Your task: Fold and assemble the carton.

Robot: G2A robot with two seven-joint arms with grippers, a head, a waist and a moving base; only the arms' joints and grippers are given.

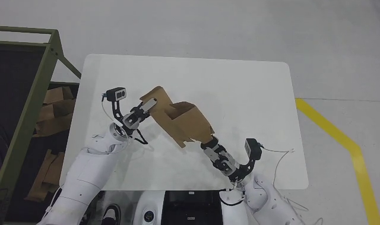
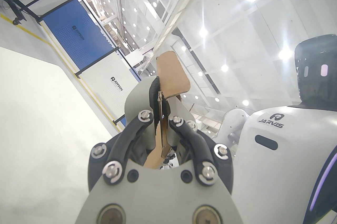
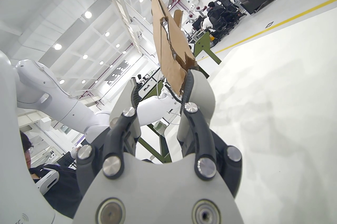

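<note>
Between the fingers of the left gripper, a thin edge of the carton is pinched tight, and a rounded flap stands out past the fingertips. Right gripper: fingers set wide apart, with a ragged carton corner lying against the inner face of one finger and the other finger clear of it. Whether that corner actually presses the pad is hard to judge from this angle.

The top view adds what the wrist views lack. One carton, brown and partly opened, is held up over the white tabletop between two grippers, one at each end. Its long axis runs on a diagonal, from the flap at the left gripper, farther from the robot, to the corner at the right gripper, nearer the robot. An open pocket faces upward at mid-length.

Beside the tabletop on the robot's left stands a green-framed bin holding flat cardboard pieces; the number is unclear. One yellow floor line runs past the tabletop on the robot's right.
</note>
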